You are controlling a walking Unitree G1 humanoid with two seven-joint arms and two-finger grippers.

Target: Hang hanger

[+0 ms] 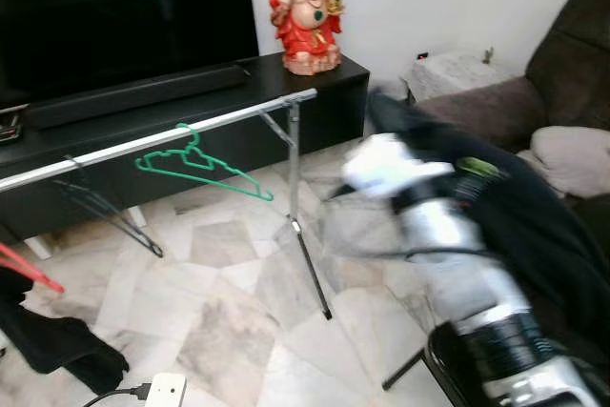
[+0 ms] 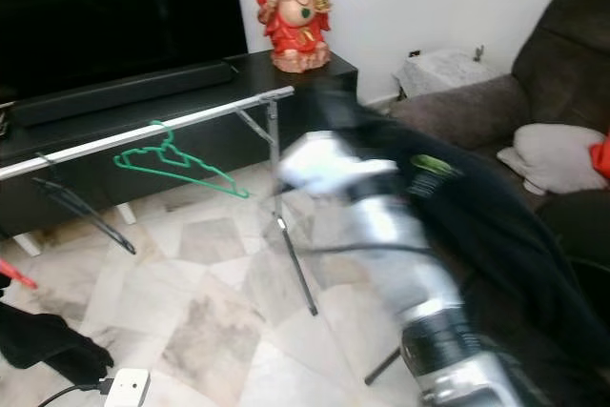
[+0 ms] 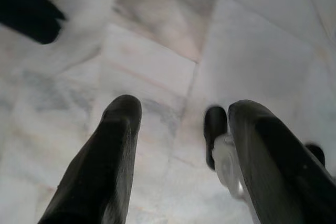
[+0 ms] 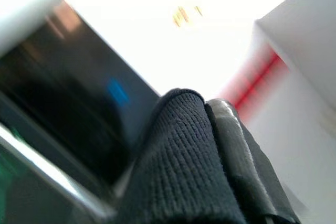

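A green hanger (image 1: 195,164) hangs by its hook on the silver rail (image 1: 191,131) of a clothes rack in front of the TV console. My right arm (image 1: 448,235) is raised and blurred, reaching toward the rail's right end, with a black garment (image 1: 515,197) draped over it. In the right wrist view my right gripper (image 4: 205,109) is shut on ribbed black fabric (image 4: 178,150); I cannot see a hanger inside it. My left gripper (image 3: 184,111) hangs open over the marble floor, holding nothing.
The rack's leg (image 1: 307,245) stands mid-floor. A red hanger (image 1: 29,269) and dark clothes (image 1: 57,340) lie at the left, the white top of my left gripper near the front. A red statue (image 1: 305,11) tops the black console (image 1: 334,78). A brown sofa (image 1: 572,64) stands right.
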